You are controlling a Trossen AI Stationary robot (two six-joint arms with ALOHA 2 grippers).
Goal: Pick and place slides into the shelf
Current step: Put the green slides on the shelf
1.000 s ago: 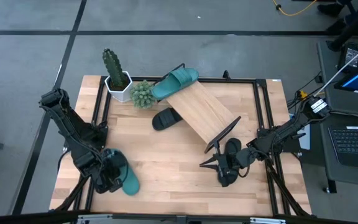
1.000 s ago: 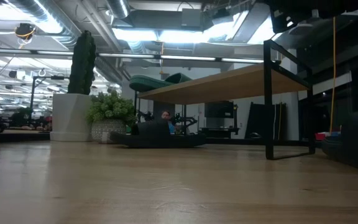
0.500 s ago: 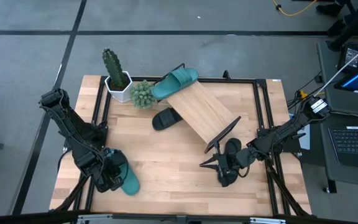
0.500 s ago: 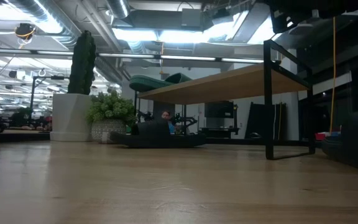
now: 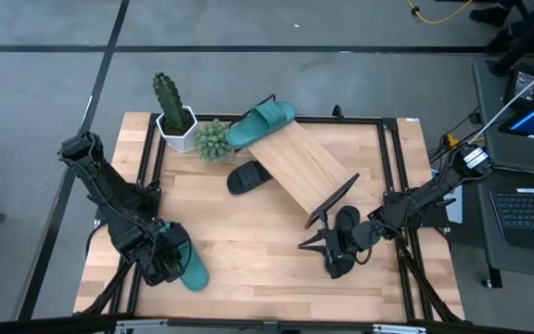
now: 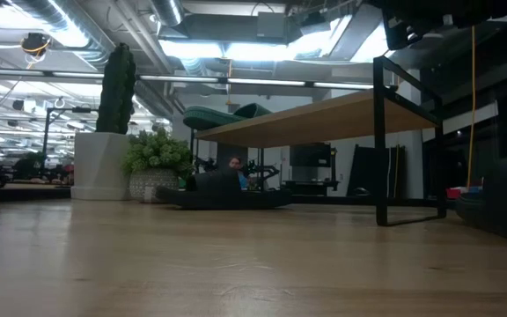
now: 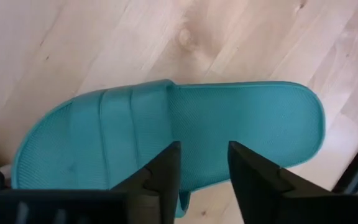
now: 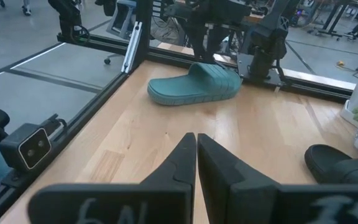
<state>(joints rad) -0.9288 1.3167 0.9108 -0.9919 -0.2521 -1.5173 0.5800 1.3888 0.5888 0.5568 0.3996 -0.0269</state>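
One teal slide (image 7: 166, 134) lies flat on the table near its front left corner, also in the high view (image 5: 191, 271) and the right wrist view (image 8: 194, 87). My left gripper (image 7: 202, 165) points down over it, open, fingertips at its long edge beside the strap. A second teal slide (image 5: 261, 121) rests on the far end of the slanted shelf (image 5: 299, 167). A black slide (image 5: 247, 176) lies on the table beside the shelf. My right gripper (image 8: 196, 152) is shut and hangs over the table by the shelf's near end (image 5: 330, 243). My left gripper comes at the teal slide from above, its two fingers (image 7: 166, 168) set at the long edge (image 7: 201, 134) next to the strap. The slide lies flat on the table. Whether the fingertips touch it, I cannot tell.
A tall cactus in a white pot (image 5: 171, 109) and a small green plant (image 5: 211, 139) stand at the table's far left. A black frame rail (image 5: 146, 158) runs along the table's edges. Bare wood lies between the two arms (image 5: 248, 250).
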